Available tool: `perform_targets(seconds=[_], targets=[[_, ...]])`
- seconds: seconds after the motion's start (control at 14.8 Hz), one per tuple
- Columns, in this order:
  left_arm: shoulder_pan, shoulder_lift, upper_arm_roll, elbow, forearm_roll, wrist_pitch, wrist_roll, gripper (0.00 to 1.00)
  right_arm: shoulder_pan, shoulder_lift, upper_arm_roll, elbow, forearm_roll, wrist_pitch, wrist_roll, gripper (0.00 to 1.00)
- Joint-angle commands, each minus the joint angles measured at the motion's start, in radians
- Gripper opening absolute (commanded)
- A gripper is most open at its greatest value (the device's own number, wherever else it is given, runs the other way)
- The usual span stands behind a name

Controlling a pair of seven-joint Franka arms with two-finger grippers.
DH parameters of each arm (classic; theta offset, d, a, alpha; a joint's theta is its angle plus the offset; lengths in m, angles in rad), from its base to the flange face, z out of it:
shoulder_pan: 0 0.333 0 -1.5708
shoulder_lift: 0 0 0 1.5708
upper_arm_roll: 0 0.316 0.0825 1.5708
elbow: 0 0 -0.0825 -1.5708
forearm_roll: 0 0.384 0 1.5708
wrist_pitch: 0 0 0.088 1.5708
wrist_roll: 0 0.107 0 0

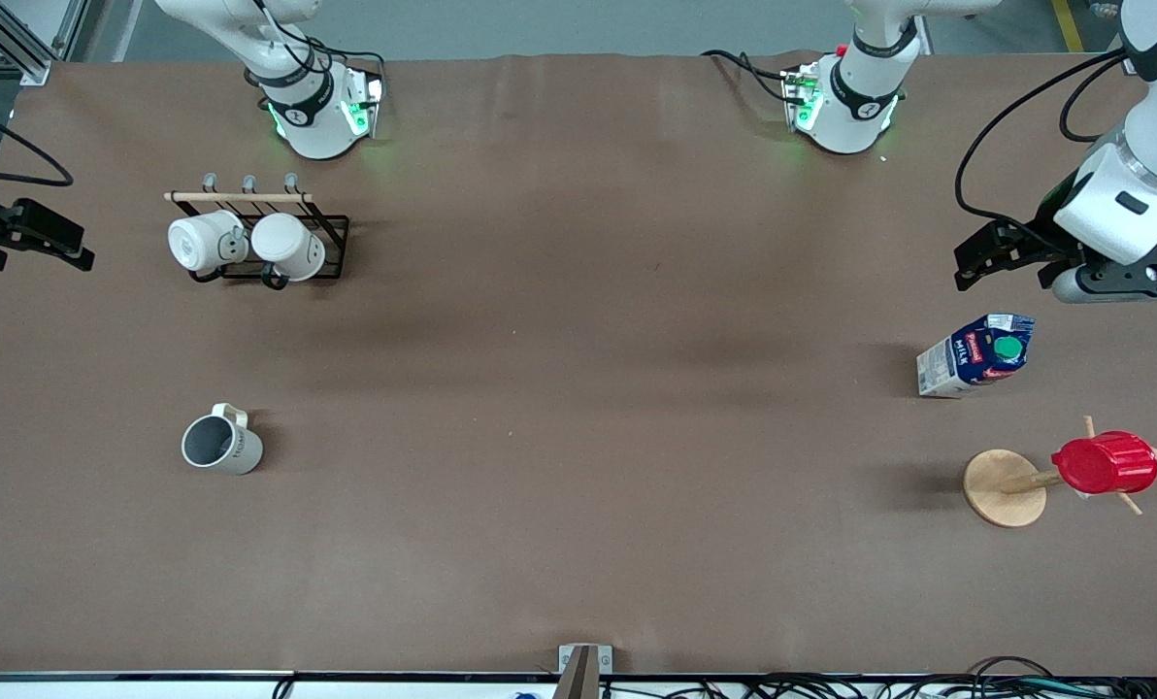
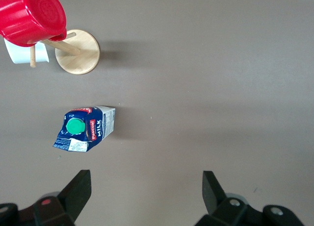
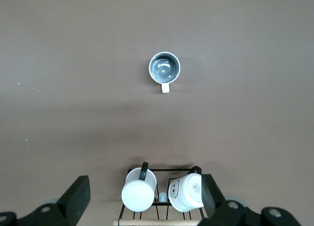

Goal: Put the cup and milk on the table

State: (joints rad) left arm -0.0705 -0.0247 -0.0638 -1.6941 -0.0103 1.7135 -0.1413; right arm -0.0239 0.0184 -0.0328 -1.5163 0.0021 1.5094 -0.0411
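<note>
- Both items already stand on the surface (image 1: 578, 388); nothing looks left.
- Left gripper (image 2: 144, 191): fingers wide, empty, milk (image 2: 84, 128) just ahead.
- Right gripper (image 3: 144, 196): fingers wide, empty, cup (image 3: 164, 68) well ahead.

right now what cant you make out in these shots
- Lettering on the cup: too small to read in the front view; the right wrist view looks straight down at it.
- Right pincer: arm cut off by the front view's edge.
- White thing under the red ribbed cup: mostly covered by that cup in the left wrist view.
- Small print on the milk carton: too small.
</note>
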Motion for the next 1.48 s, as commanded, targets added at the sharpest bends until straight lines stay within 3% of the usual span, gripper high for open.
perform_targets(seconds=[0.0, 0.74, 0.94, 1.42], targets=[[-0.006, 0.000, 0.001, 0.004, 0.010, 0.011, 0.008, 1.00, -0.018, -0.020, 0.019, -0.015, -0.010, -0.003, 0.014, 1.00], [0.025, 0.009, 0.012, 0.028, -0.007, 0.012, 0.012, 1.00, -0.016, -0.011, 0.019, -0.010, -0.014, 0.015, 0.007, 1.00], [0.026, 0.009, 0.012, 0.030, -0.005, 0.011, 0.011, 1.00, -0.019, 0.081, 0.014, -0.022, -0.016, 0.038, 0.004, 1.00], [0.104, 0.045, 0.013, -0.007, 0.012, 0.075, 0.022, 1.00, -0.045, 0.336, 0.010, -0.060, -0.014, 0.303, -0.061, 1.00]])
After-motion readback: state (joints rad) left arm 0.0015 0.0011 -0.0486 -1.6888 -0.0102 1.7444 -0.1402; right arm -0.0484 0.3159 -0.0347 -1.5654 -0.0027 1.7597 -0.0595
